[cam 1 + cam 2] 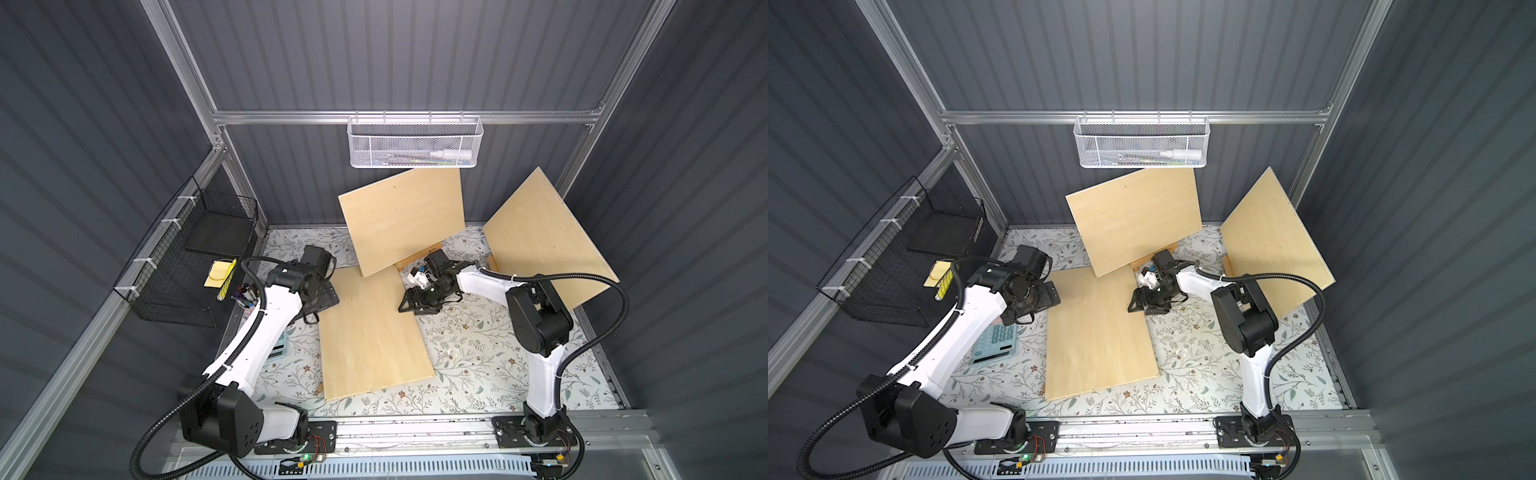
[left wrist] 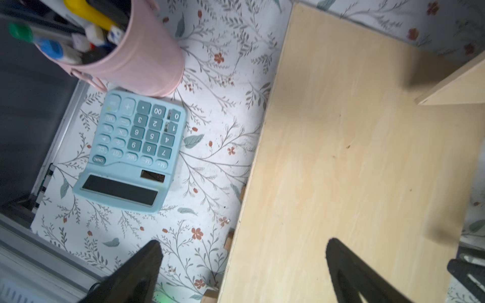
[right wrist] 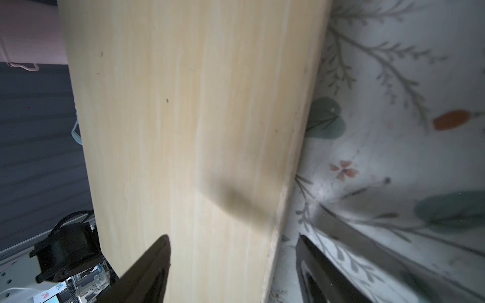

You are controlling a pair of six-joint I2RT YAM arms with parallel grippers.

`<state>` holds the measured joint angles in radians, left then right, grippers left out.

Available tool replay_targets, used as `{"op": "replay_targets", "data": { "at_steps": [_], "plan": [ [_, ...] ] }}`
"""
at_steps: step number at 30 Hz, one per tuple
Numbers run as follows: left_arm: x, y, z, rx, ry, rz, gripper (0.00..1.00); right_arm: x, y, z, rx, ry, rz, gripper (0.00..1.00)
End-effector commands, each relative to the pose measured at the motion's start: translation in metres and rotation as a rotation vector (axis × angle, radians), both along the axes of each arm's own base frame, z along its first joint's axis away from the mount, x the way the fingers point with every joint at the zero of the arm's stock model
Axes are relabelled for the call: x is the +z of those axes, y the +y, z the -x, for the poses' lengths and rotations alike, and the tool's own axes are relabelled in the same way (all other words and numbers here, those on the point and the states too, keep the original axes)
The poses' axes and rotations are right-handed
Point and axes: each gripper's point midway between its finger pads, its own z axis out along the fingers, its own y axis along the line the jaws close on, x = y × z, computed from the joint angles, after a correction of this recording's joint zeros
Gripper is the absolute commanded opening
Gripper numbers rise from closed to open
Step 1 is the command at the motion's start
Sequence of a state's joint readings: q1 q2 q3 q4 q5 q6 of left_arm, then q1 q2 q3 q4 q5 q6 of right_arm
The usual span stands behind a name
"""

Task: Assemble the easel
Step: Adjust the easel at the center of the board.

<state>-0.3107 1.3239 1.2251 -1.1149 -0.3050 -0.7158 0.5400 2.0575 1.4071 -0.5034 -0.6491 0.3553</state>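
One black wire basket hangs on the left wall. Beside it, one pink pen cup and one blue calculator sit close together at the left edge of the surface. Only a narrow floral strip separates them from the flat board.

The left arm slants from its front base toward the back. Its gripper is spread wide and empty, with one finger above the strip and the other above the board's left edge.

There are three wooden boards:
- The flat board lies skewed mid-surface, with three small wood tabs peeking from under its left edge.
- The tilted board stands propped behind it. Its lower corner overlaps the flat one in both top views.
- The leaning board stands at the right side by the wall.

The right arm bends at the elbow and reaches leftward. Its gripper has its jaws apart, straddling the flat board's right edge and gripping nothing. Open floral surface lies between that edge and the right arm's base.
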Motion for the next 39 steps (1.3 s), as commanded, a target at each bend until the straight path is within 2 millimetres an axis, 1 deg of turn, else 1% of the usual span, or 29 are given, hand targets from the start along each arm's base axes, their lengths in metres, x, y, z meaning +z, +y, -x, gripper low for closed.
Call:
{"op": "replay_targets", "data": {
  "at_steps": [1,5,9,11,13,15,17,19,20,21,24,27,29,30,32,35,38,39],
  "plan": [
    [-0.021,-0.002,0.027,0.002,0.083,0.041,1.0,0.0,0.017,0.015,0.102,0.008,-0.019,0.76],
    [-0.045,0.002,0.042,0.026,0.102,0.045,0.99,-0.006,0.035,0.018,0.141,0.017,-0.02,0.78],
    [-0.065,0.002,0.051,0.05,0.104,0.065,1.0,-0.003,0.065,0.021,0.209,-0.007,-0.035,0.8],
    [-0.073,0.004,0.057,0.058,0.125,0.057,0.99,-0.002,0.08,0.023,0.255,-0.025,-0.036,0.81],
    [-0.076,0.007,0.059,0.062,0.139,0.04,1.0,0.004,0.095,0.027,0.301,-0.042,-0.058,0.82],
    [-0.076,0.013,0.059,0.068,0.144,0.002,0.99,0.012,0.099,0.025,0.297,-0.074,-0.084,0.83],
    [-0.074,0.018,0.058,0.072,0.142,-0.031,0.99,0.02,0.09,0.015,0.245,-0.116,-0.09,0.83],
    [-0.071,0.021,0.056,0.076,0.132,-0.048,0.99,0.026,0.07,-0.001,0.148,-0.164,-0.065,0.84],
    [-0.07,0.021,0.054,0.076,0.125,-0.049,1.0,0.029,0.057,-0.014,0.085,-0.2,-0.049,0.84],
    [-0.07,0.021,0.053,0.077,0.12,-0.047,0.99,0.028,0.041,-0.024,0.01,-0.206,-0.02,0.84],
    [-0.068,0.018,0.046,0.071,0.105,-0.036,0.99,0.024,0.001,-0.05,-0.157,-0.169,0.003,0.84],
    [-0.065,0.015,0.04,0.066,0.101,-0.032,0.99,0.014,-0.022,-0.072,-0.268,-0.105,0.016,0.84],
    [-0.061,0.014,0.037,0.063,0.09,-0.026,0.99,0.006,-0.032,-0.087,-0.324,-0.091,0.05,0.83],
    [-0.058,0.012,0.03,0.062,0.063,-0.017,0.99,0.002,-0.038,-0.094,-0.361,-0.084,0.08,0.83],
    [-0.053,0.011,0.026,0.061,0.041,-0.012,0.99,-0.009,-0.05,-0.108,-0.449,-0.054,0.125,0.84],
    [-0.049,0.012,0.026,0.062,0.028,-0.016,0.99,-0.015,-0.054,-0.13,-0.551,-0.041,0.125,0.84],
    [-0.049,0.013,0.029,0.074,0.019,-0.009,0.99,-0.025,-0.054,-0.143,-0.637,0.0,0.14,0.84],
    [-0.049,0.013,0.03,0.08,0.013,-0.004,0.99,-0.026,-0.051,-0.148,-0.66,0.01,0.129,0.84]
  ]
}}
